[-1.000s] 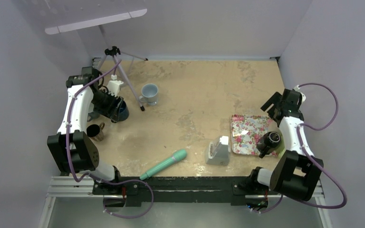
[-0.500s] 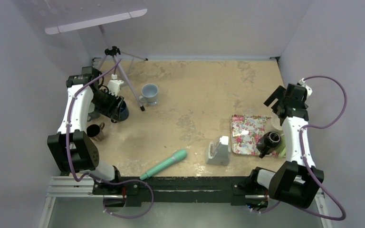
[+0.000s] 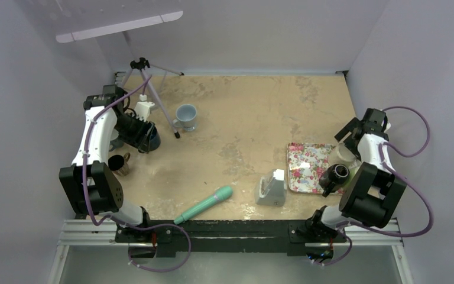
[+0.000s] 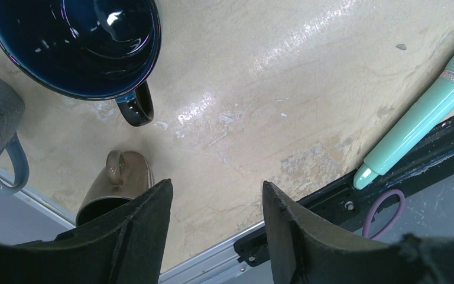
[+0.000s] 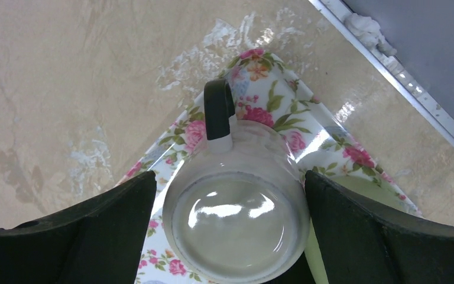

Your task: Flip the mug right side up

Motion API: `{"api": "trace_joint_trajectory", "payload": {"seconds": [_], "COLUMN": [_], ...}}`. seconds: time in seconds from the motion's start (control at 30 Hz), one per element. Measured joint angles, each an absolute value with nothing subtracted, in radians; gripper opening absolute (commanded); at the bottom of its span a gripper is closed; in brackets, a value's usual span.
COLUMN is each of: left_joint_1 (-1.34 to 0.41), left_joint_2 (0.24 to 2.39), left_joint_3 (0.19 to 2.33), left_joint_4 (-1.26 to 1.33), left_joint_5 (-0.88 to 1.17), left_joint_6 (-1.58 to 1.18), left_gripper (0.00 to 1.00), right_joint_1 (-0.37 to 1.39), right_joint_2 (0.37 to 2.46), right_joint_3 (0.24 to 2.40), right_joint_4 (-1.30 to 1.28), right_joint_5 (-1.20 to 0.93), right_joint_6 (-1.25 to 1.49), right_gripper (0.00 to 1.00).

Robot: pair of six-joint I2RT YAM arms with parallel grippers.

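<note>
The mug (image 5: 236,231) sits on the flowered tray (image 3: 304,160), close to the right edge of the worktop and a bit toward the near right corner. It is pale with a black handle (image 5: 219,109). It looks like its flat bottom faces up, so it seems to be upside down.

The right claw (image 5: 229,180) hangs just over the mug. Its two fingers are spread wide, one on each side, and they pinch nothing. The left claw (image 4: 216,186) is far off by the left edge. It is spread too and holds nothing.

What could go wrong? The mug looks smooth and shiny, so it might slip out when the claw squeezes and lifts it. It could roll off the tray or bump the black thing (image 3: 337,174) next to it. If the claw comes down crooked, a finger might hit the top of the mug and push it over. If it lets go too early while turning, the mug could drop and crack.
</note>
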State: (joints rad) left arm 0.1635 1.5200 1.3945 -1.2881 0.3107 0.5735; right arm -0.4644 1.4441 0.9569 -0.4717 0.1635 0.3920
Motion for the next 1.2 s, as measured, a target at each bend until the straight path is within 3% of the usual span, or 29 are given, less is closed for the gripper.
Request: {"api": "trace_joint_trajectory", "payload": {"seconds": [0.23, 0.6, 0.83, 1.2], "left_joint_1": [0.164, 0.168, 0.168, 0.168], "left_joint_2": [1.522, 1.547, 1.549, 1.554], "left_joint_3": [1.392, 1.393, 1.393, 1.393], "left_joint_4": [-1.283, -1.277, -1.272, -1.272], "left_joint_5": [0.311, 0.311, 0.312, 0.319], "left_joint_6": [0.582, 0.588, 0.588, 0.588], "left_gripper": [0.61, 0.62, 0.62, 0.61], "right_joint_1": [-0.418, -0.152, -0.131, -0.129], "right_joint_2": [1.404, 1.409, 1.428, 1.633], "right_joint_3": [0.924, 0.912, 0.946, 1.317], "right_joint_4": [-0.467, -0.522, -0.581, -0.752], "right_joint_5": [0.103, 0.048, 0.036, 0.087], "right_joint_6": [0.377, 0.398, 0.376, 0.252], "right_gripper": [0.99, 0.99, 0.99, 0.98]}}
